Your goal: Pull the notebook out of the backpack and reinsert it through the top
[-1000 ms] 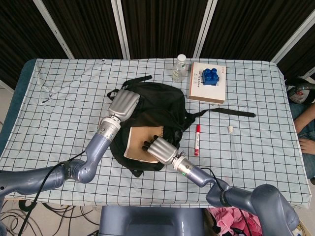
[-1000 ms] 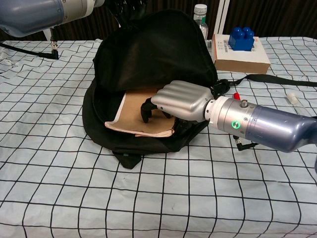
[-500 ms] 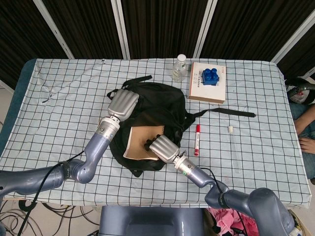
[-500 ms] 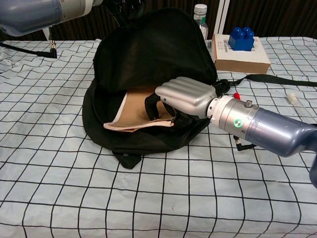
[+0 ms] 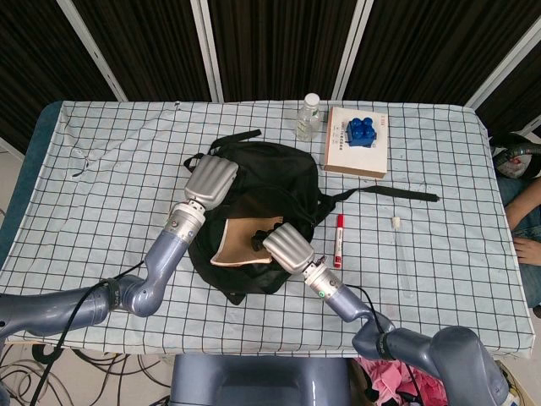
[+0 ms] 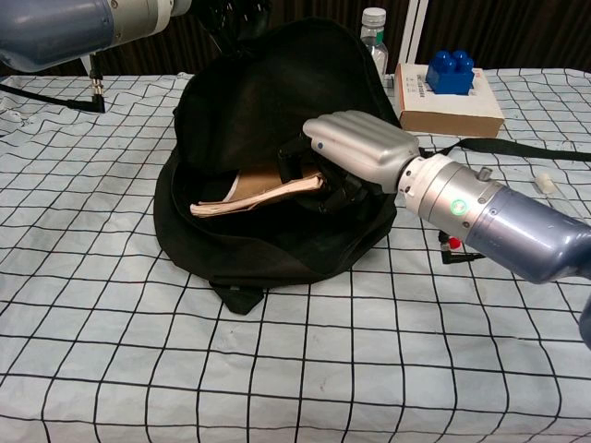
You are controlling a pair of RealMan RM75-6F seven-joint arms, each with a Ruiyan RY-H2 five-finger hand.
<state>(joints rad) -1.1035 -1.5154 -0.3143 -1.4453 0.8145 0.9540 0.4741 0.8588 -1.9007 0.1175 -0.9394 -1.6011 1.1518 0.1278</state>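
Observation:
A black backpack (image 5: 262,182) (image 6: 268,101) lies on the checked cloth with its mouth facing me. A tan notebook (image 5: 238,239) (image 6: 254,191) sticks out of that mouth, its near edge lifted and tilted. My right hand (image 5: 286,247) (image 6: 355,152) grips the notebook's right corner, fingers curled over its edge. My left hand (image 5: 211,179) rests on the backpack's upper left side and holds the fabric up; in the chest view its arm (image 6: 74,23) shows at the top left, the black fingers at the bag's top edge.
A clear bottle (image 5: 308,117) and a box with blue blocks (image 5: 357,139) stand behind the bag. A red marker (image 5: 339,239) and a white tube (image 5: 401,249) lie to its right. A black strap (image 5: 397,194) runs rightward.
My right hand has lifted the notebook's near corner and moved it up and back toward the bag, so the notebook now tilts steeply. The left hand has stayed put.

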